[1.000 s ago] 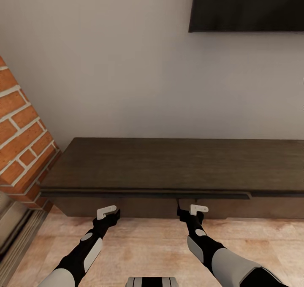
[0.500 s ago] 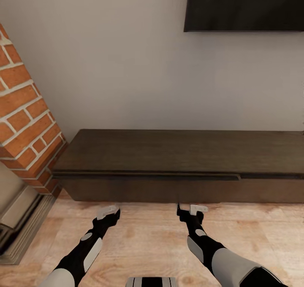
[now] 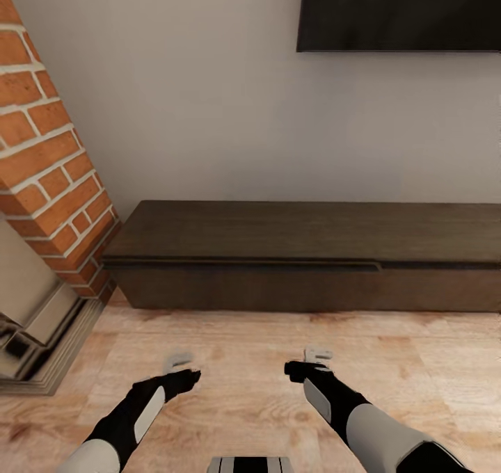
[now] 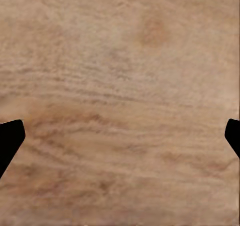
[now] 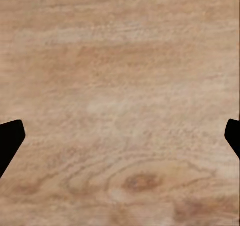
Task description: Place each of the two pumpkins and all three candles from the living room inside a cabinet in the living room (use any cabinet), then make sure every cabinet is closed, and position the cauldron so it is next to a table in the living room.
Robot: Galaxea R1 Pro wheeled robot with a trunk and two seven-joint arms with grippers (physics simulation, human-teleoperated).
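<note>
Dark-brown cabinet [image 3: 306, 250] well beyond both empty grippers.

Both arms reach forward (left pincer [image 3: 179, 362], right pincer [image 3: 316, 357] spread).

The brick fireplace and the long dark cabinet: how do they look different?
The fireplace is orange-red brick with pale mortar and rises tall; the cabinet is dark-brown wood, long and low. The fireplace stands at the left, the cabinet below the TV. Both stand on the plank floor, against the wall.
</note>
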